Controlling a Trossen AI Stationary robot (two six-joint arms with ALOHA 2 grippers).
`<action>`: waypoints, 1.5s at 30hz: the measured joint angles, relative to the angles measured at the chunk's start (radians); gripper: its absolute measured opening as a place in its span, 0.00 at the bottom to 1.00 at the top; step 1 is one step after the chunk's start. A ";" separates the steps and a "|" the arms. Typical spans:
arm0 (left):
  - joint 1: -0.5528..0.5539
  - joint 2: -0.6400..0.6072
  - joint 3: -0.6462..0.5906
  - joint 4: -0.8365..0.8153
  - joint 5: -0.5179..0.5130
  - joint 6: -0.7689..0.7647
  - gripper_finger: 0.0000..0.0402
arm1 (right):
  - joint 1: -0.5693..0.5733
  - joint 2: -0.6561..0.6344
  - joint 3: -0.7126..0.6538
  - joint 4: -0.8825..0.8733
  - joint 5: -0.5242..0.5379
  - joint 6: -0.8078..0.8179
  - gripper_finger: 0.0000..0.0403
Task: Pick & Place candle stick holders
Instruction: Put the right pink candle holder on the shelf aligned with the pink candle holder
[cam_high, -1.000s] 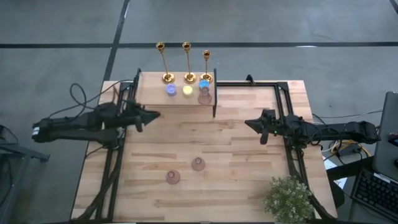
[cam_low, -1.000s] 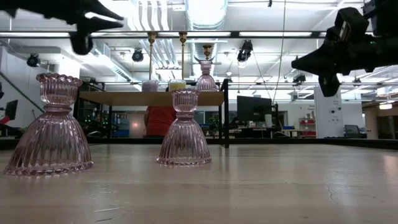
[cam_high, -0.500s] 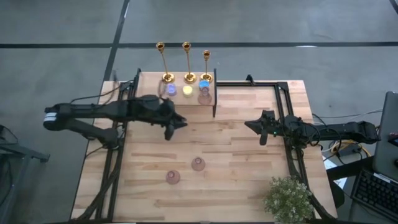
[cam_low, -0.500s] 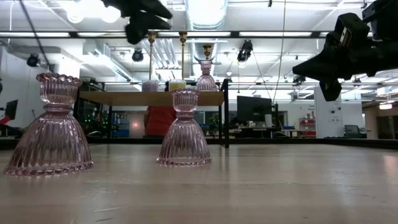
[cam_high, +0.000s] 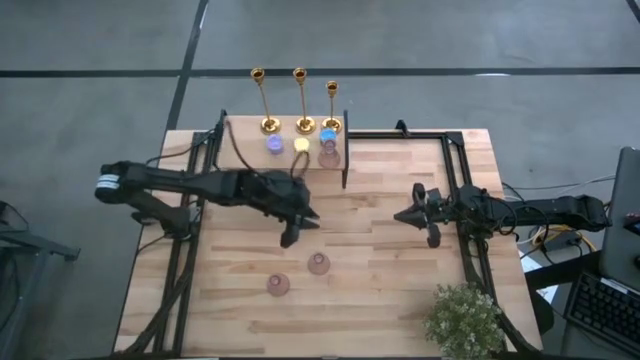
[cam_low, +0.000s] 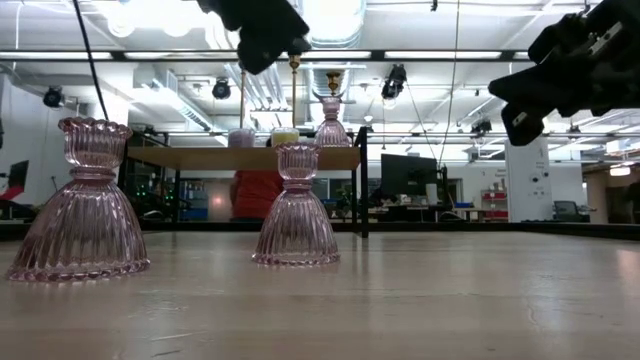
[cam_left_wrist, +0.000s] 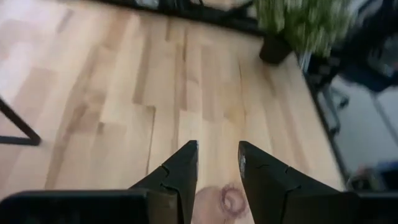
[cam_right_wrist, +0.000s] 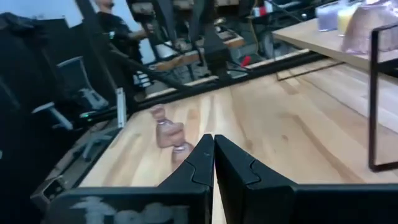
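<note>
Three candle stick holders (cam_high: 299, 100) lined up along top centre of the high view, gold, slim-stemmed, round-based, untouched. Left gripper (cam_high: 291, 237) mid-frame, fingers apart and empty, poised above a pink glass holder (cam_high: 318, 264), likely for a grab. Right gripper (cam_high: 431, 232) centre-right, fingers together, empty, apparently waiting.

Two pink glass holders (cam_low: 297, 205) stand on table (cam_low: 420, 300).

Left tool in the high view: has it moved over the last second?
Yes. The left tool has swung from the table's left edge out over the middle, away from the shelf and toward the pink holder.
</note>
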 joint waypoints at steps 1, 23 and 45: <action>-0.009 0.015 0.003 -0.006 0.000 0.015 0.30 | 0.000 0.000 0.000 -0.001 -0.005 0.004 0.02; -0.228 0.206 0.019 -0.040 -0.112 0.137 0.30 | 0.000 0.003 0.000 -0.014 0.004 0.004 0.02; -0.266 0.337 0.019 -0.029 -0.230 0.107 0.30 | 0.000 0.003 0.000 -0.013 0.005 0.004 0.02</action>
